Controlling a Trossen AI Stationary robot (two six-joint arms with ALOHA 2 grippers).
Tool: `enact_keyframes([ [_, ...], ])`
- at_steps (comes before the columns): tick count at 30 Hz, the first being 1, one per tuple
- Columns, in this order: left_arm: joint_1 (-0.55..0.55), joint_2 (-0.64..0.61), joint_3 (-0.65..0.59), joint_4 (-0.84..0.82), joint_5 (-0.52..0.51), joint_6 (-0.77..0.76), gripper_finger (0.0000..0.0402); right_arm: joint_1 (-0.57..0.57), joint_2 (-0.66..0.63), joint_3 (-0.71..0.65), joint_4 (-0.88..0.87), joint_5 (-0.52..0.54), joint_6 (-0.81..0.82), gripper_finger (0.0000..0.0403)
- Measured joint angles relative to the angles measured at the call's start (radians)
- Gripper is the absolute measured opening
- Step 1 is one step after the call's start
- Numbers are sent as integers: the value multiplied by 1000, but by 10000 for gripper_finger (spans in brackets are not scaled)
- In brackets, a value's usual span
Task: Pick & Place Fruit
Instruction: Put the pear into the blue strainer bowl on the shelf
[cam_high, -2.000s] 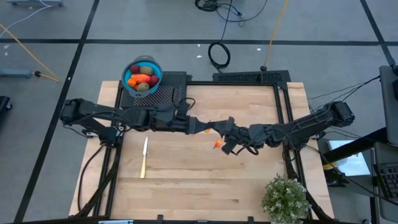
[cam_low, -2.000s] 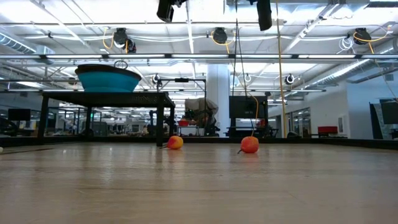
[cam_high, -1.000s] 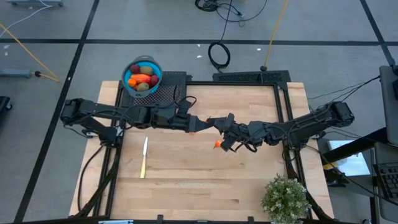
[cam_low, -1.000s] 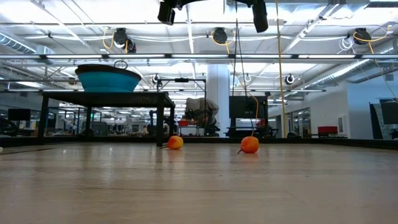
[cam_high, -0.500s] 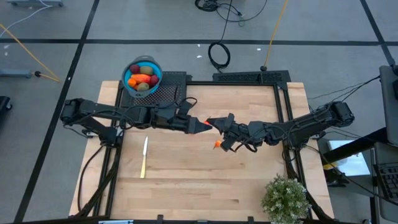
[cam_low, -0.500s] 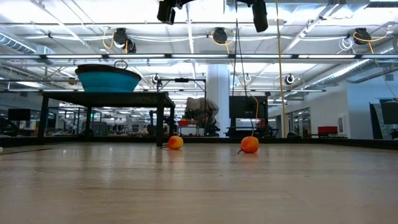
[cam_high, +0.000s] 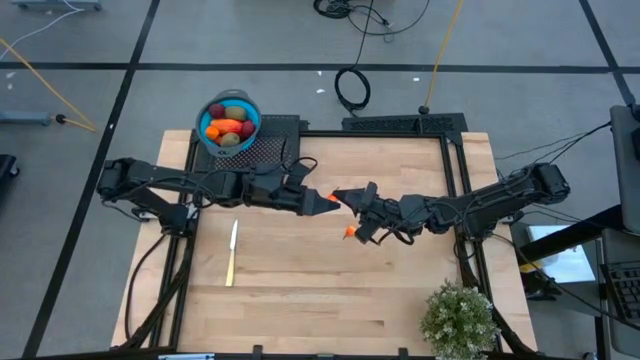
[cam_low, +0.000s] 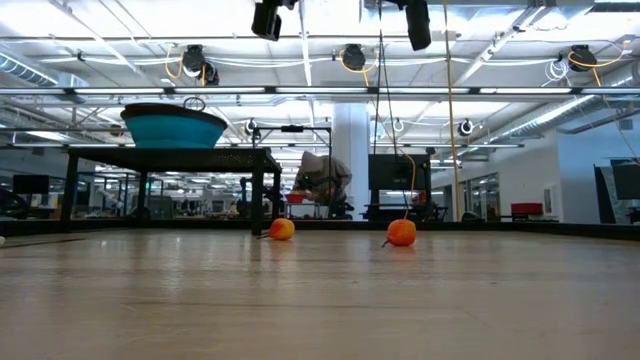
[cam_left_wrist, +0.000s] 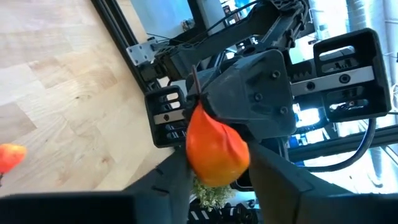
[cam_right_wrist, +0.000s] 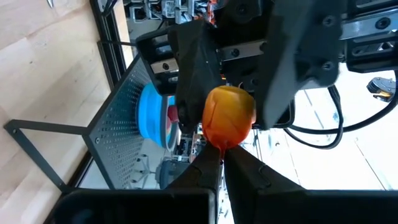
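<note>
Both my grippers, left and right, pinch one orange fruit mid-handover; bowl part-filled, two pieces remain on table.

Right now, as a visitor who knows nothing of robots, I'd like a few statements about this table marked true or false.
1. The round blue bowl holds fruit. True.
2. The slim pale knife lies in the bowl. False: it lies on the wooden table.
3. The left gripper and the right gripper meet at one small orange fruit in the air. True.
4. No fruit lies on the table. False: two small orange pieces rest there.
</note>
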Motion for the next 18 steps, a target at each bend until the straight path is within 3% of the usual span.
enact_keyframes([
  [8, 0, 0, 0, 8, 0, 8, 79, 1, -1, 0, 14, 1, 123, 8],
  [18, -9, 0, 0, 9, 2, 15, 84, 8, 0, 0, 14, -1, 186, 64],
])
